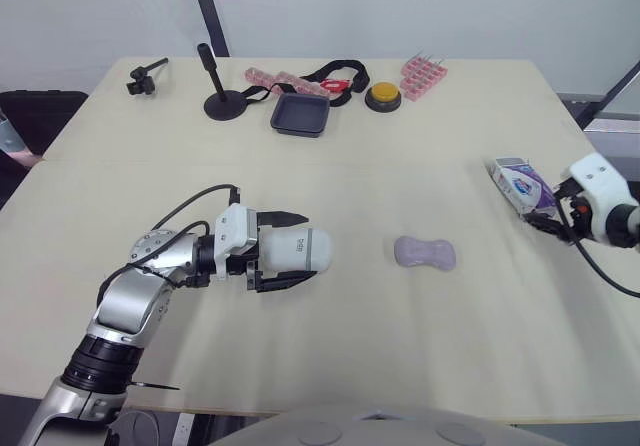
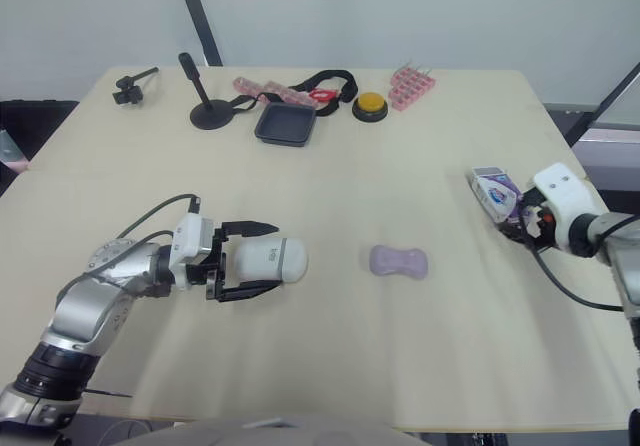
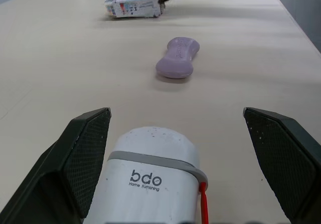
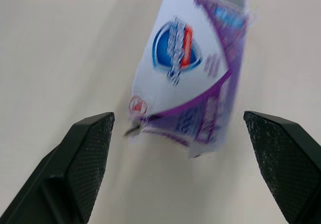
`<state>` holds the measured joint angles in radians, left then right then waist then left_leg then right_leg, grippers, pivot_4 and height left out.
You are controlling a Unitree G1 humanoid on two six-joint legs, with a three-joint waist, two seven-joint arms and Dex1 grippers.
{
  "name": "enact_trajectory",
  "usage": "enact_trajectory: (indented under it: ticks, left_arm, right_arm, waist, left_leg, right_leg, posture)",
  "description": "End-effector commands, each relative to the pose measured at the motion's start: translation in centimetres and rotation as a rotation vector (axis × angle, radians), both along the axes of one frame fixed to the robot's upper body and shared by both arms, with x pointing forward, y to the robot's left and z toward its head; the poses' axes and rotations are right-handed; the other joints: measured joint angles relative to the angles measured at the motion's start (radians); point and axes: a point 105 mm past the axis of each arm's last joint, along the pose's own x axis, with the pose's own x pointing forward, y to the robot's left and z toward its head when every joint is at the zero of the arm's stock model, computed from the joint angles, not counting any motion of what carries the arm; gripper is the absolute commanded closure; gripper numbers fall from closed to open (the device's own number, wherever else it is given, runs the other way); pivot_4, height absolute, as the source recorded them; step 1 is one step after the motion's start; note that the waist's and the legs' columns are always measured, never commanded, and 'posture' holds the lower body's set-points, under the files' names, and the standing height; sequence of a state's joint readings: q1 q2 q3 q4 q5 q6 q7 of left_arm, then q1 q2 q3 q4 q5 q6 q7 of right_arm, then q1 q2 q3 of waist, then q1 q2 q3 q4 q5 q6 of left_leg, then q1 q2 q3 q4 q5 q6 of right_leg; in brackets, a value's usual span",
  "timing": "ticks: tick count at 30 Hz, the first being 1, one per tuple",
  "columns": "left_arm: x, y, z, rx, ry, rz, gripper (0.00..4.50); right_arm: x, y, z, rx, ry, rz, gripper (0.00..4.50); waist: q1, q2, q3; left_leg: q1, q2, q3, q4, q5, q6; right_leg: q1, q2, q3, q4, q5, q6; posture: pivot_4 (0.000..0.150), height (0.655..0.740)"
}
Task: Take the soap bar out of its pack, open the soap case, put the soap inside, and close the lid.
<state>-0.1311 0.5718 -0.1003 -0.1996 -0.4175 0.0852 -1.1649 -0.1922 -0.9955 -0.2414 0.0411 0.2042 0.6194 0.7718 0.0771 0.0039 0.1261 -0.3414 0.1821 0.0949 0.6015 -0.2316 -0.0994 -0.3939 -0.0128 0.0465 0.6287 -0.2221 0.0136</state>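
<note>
Soap: the purple soap bar (image 1: 425,253) lies bare on the table (image 1: 400,366), out of its pack and between my two arms.
Pack: the purple-and-white pack (image 1: 520,181) rests on the table's right side, well apart from the soap and, by my reading, emptied.
Right gripper: my right gripper (image 1: 548,222) sits just to the right of the pack with its fingers spread wide, gripping nothing. The pack lies ahead of them and touches neither.
Left gripper: my left gripper (image 3: 176,111) is spread wide too, one finger on each side of the white soap case (image 1: 300,249), which lies on its side. I see neither finger pressing it.
Case: it looks closed, with a grey band around its body.
Done: the unpacking, as I judge it.
Left to do: grip the case, open it, put the soap inside, and close the lid.
Far edge: a black tray (image 1: 300,114) and a yellow button (image 1: 383,94) stand clear of the work.
</note>
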Motion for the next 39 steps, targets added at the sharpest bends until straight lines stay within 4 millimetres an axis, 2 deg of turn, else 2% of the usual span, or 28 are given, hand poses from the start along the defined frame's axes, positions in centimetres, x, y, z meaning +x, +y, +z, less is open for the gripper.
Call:
enact_trajectory:
  ticks: [1,3,5,7,8,9,12,14,17,19,21,24,28,32,39]
  left_arm:
    - [0.1,0.5,0.2,0.016,-0.018,0.007,0.0]
    - [0.1,0.8,0.1,0.024,-0.015,0.014,0.0]
    - [0.1,0.9,0.1,0.025,-0.013,0.021,0.0]
    - [0.3,1.3,0.2,0.025,-0.012,0.033,0.0]
    - [0.5,1.4,0.3,0.019,-0.014,0.047,0.0]
    - [0.7,1.6,0.3,0.015,-0.015,0.056,0.0]
    - [2.2,2.2,1.2,-0.035,-0.044,0.142,0.0]
    - [2.6,2.7,1.5,-0.057,-0.03,0.17,0.0]
    - [2.2,3.7,1.4,-0.024,-0.013,0.158,0.0]
    - [2.1,4.3,1.3,0.01,-0.029,0.158,0.0]
    - [1.8,4.6,1.5,0.025,-0.038,0.151,0.0]
    - [1.3,4.9,1.4,0.058,-0.031,0.134,0.0]
    - [0.9,5.2,1.0,0.1,-0.003,0.119,0.0]
    - [0.4,5.3,0.2,0.183,0.013,0.076,0.0]
    - [1.0,4.9,-1.6,0.268,0.073,0.037,0.0]
  right_arm:
    - [0.2,-1.1,4.6,-0.116,-0.144,0.006,0.04]
    - [0.1,-1.0,5.6,-0.169,-0.161,0.037,0.04]
    - [0.1,0.2,6.4,-0.154,-0.186,0.103,0.04]
    - [-0.3,3.3,6.9,-0.087,-0.224,0.249,0.04]
    - [-0.8,5.8,6.5,-0.025,-0.226,0.365,0.04]
    - [-1.3,7.4,6.3,0.016,-0.226,0.442,0.04]
    - [-1.1,10.7,2.6,0.037,-0.164,0.583,0.04]
    - [-2.0,13.4,1.6,0.105,-0.166,0.741,0.04]
    - [-4.5,17.3,3.3,0.299,-0.244,0.98,0.04]
    - [-6.3,18.8,4.1,0.403,-0.218,1.084,0.04]
    - [-7.2,19.6,4.1,0.439,-0.182,1.138,0.04]
    - [-7.9,20.3,3.0,0.436,-0.143,1.179,0.04]
    - [-7.8,21.2,1.7,0.429,-0.131,1.177,0.04]
    - [-7.3,21.2,1.0,0.409,-0.124,1.157,0.04]
    - [-7.0,21.3,0.4,0.379,-0.125,1.155,0.04]
  waist:
    - [-0.001,0.0,0.0]
    - [-0.004,0.0,0.0]
    - [-0.006,0.0,0.0]
    - [-0.009,0.0,0.0]
    - [-0.011,0.0,0.0]
    - [-0.012,0.0,0.0]
    - [-0.013,0.0,0.0]
    - [-0.012,-0.001,0.0]
    - [-0.013,0.0,0.0]
    - [-0.016,0.0,0.0]
    - [-0.016,-0.001,0.0]
    - [-0.016,-0.001,-0.001]
    - [-0.02,-0.001,-0.001]
    - [-0.025,-0.001,-0.001]
    - [-0.024,-0.001,-0.001]
  left_leg:
    - [0.0,0.0,0.0,0.0,0.0,0.0]
    - [0.0,0.0,0.0,-0.001,0.0,0.0]
    - [0.001,0.0,0.0,-0.001,0.0,0.0]
    - [0.001,0.0,0.0,-0.001,0.0,0.0]
    - [0.001,0.0,0.0,-0.001,0.0,0.0]
    - [0.001,0.001,0.0,-0.002,0.0,0.001]
    - [0.001,0.003,0.0,-0.002,-0.001,0.002]
    - [0.001,0.002,0.0,-0.001,-0.001,0.002]
    - [0.0,0.001,0.0,-0.002,-0.003,0.005]
    - [-0.002,0.001,0.0,-0.002,-0.003,0.005]
    - [-0.002,0.001,0.0,-0.003,-0.002,0.005]
    - [-0.002,0.002,0.0,-0.003,-0.002,0.005]
    - [-0.001,0.001,0.0,-0.003,-0.002,0.005]
    - [-0.001,0.001,0.0,-0.003,0.0,0.001]
    - [-0.001,0.001,0.0,-0.003,0.0,0.0]
  right_leg:
    - [0.0,0.0,0.0,0.0,0.0,0.0]
    - [0.001,0.0,0.0,-0.001,0.0,0.0]
    - [0.001,0.001,0.0,-0.002,0.0,0.0]
    - [0.001,0.001,0.0,-0.002,0.0,0.0]
    - [0.001,0.001,0.0,-0.002,0.0,0.0]
    - [0.001,0.001,0.0,-0.002,0.0,0.0]
    - [0.001,0.002,-0.001,-0.001,0.0,0.0]
    - [0.001,0.001,-0.002,-0.001,0.0,0.0]
    - [-0.001,0.0,-0.001,-0.001,0.0,0.0]
    - [-0.003,0.0,-0.001,-0.001,0.0,0.0]
    - [-0.002,0.001,-0.002,-0.001,0.0,0.0]
    - [-0.002,0.0,-0.002,-0.002,0.0,0.0]
    - [-0.001,0.0,-0.002,-0.002,0.0,0.0]
    - [-0.001,0.0,-0.002,-0.002,0.0,0.0]
    - [-0.001,0.0,-0.002,-0.002,0.0,0.0]
  posture:
    - [0.15,0.74]
    - [0.15,0.74]
    - [0.15,0.74]
    - [0.15,0.74]
    - [0.15,0.74]
    - [0.15,0.74]
    - [0.15,0.74]
    - [0.15,0.74]
    - [0.15,0.74]
    - [0.15,0.74]
    - [0.15,0.74]
    - [0.15,0.74]
    - [0.15,0.74]
    - [0.15,0.74]
    - [0.15,0.74]
